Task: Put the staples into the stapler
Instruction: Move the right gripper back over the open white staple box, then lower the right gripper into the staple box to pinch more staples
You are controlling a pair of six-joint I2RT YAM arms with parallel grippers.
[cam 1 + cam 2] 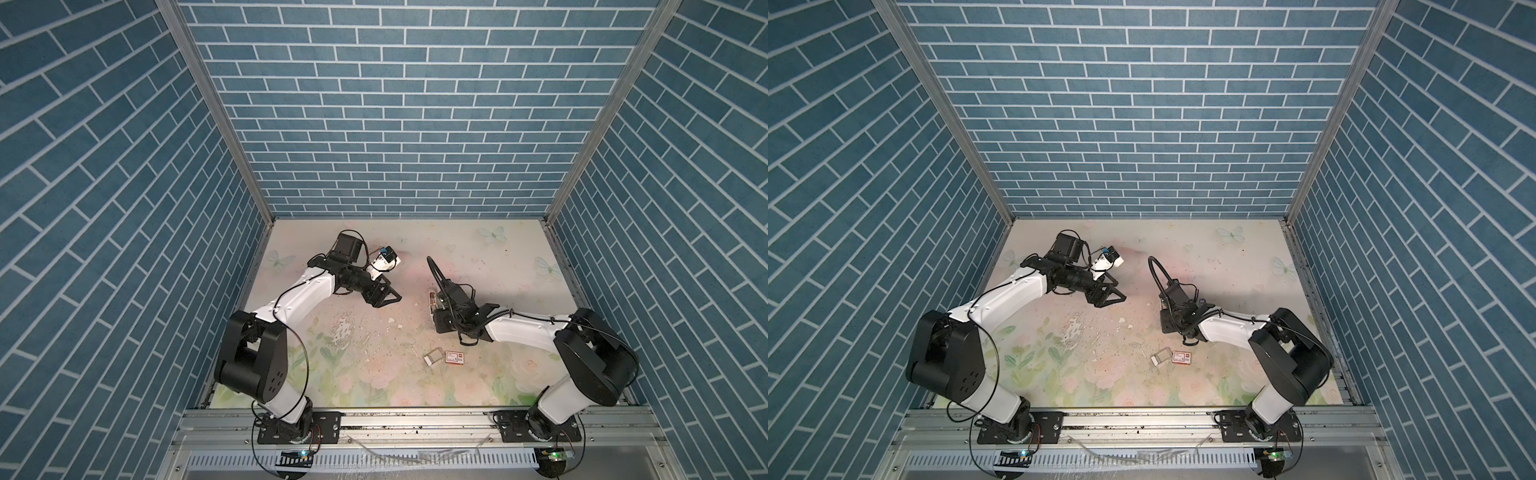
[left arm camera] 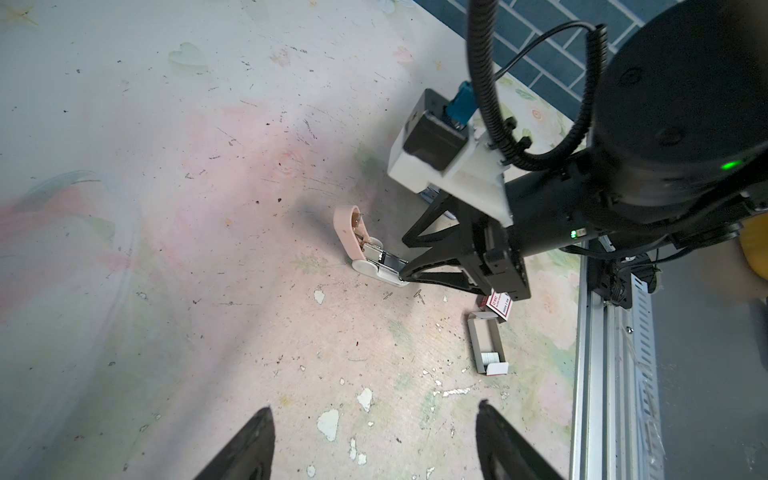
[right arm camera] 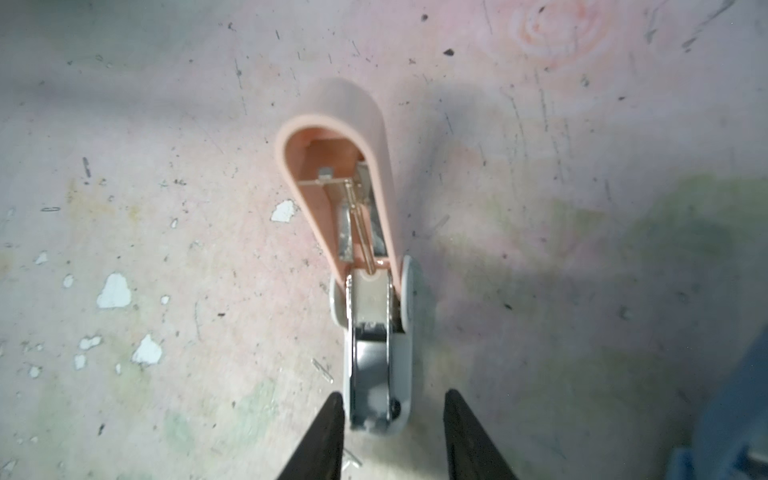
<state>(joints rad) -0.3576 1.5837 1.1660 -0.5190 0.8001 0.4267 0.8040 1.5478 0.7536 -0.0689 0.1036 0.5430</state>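
Note:
The stapler lies on the table folded open, its pink top swung away from the white base and the metal channel bared. My right gripper is open around the base's front end; one finger is close against its side and the other stands clear. The staples sit nearer the front edge: a grey tray with a silvery strip in it, beside the red-and-white box. My left gripper hovers open and empty over bare table, left of the stapler.
Loose staples lie beside the stapler base. The mat has white worn patches in the middle. An aluminium rail runs along the front edge, and blue brick walls close three sides.

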